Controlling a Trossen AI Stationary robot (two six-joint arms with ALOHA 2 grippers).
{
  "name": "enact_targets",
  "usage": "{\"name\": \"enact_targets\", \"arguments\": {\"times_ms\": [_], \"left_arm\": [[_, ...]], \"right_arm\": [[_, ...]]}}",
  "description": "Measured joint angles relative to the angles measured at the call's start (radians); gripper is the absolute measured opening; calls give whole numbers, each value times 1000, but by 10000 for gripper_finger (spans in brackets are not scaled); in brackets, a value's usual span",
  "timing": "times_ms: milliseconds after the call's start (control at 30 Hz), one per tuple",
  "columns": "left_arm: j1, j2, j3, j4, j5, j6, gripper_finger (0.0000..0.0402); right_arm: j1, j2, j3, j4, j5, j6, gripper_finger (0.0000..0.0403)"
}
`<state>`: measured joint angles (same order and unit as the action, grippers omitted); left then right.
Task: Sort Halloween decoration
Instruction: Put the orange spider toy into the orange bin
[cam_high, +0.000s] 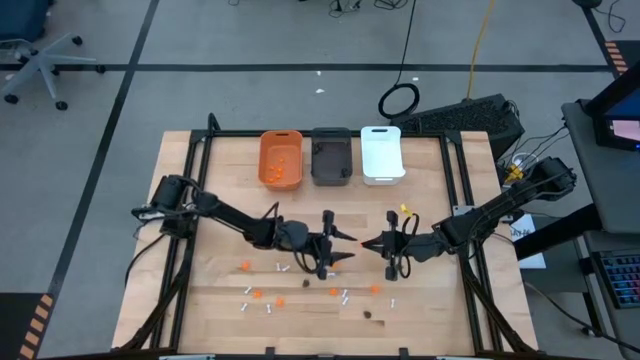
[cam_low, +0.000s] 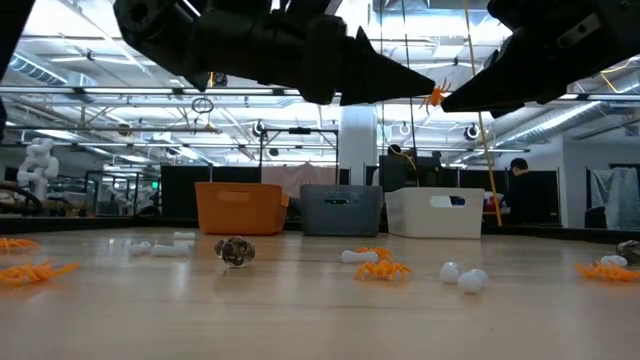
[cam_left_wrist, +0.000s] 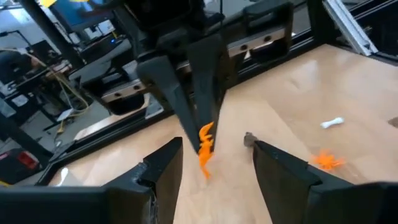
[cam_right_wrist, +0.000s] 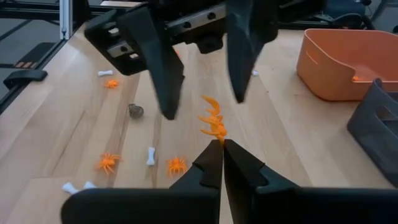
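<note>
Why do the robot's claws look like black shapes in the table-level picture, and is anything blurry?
Low view: bright ceiling lights behind turn both pincers into silhouettes; the orange spider between them stays readable. Left wrist view: the spider and right pincer are soft with blur. Right wrist view: sharper, with a faint sheen on the table.

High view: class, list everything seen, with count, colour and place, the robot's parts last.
orange bin: one, orange, row's left; orange pieces inside.
dark grey bin: one, dark grey, row's middle.
white bin: one, white, row's right.
spiders: about five, orange, scattered on near table.
bones: about nine, white, among them.
lumps: two, dark, on near table.
held spider: one, orange, between grippers.
right gripper: dark, shut on held spider.
left gripper: dark, open, fingers either side of it.
</note>
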<state>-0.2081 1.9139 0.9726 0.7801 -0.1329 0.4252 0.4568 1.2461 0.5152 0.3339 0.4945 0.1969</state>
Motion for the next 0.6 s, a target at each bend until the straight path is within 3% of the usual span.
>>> {"name": "enact_targets", "arguments": {"times_ms": [367,600], "left_arm": [[38,0,0,-11,53,26,117],[47,0,0,-2,85,54,96]], "right_arm": [[-2,0,0,9,1,0,0],[-19,0,0,15,2,-4,0]]}}
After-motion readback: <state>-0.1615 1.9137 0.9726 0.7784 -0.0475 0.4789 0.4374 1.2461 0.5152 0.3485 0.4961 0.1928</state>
